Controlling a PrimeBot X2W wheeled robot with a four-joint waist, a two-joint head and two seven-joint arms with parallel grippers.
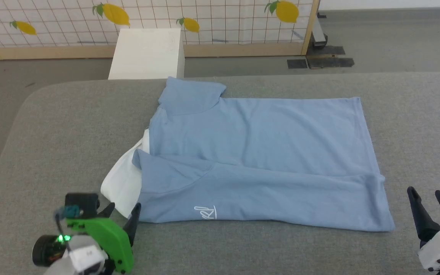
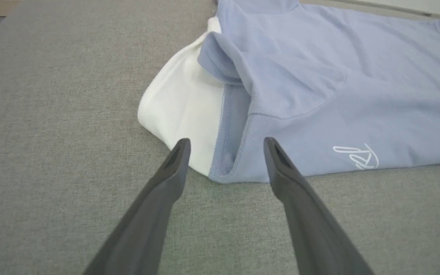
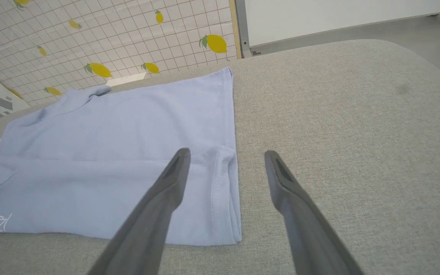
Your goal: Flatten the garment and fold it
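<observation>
You see the light blue short-sleeved cotton shirt (image 1: pixel 258 152) lying partly folded on the grey fabric surface (image 1: pixel 71 126). Left gripper (image 1: pixel 124 209): low, pointing at its white-collar corner, fingers spread, gripping nothing. Right gripper (image 1: pixel 425 191): low beside the hem corner, fingers likewise spread.

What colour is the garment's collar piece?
The collar piece is white, on a light blue garment; the left wrist view shows it best.
</observation>
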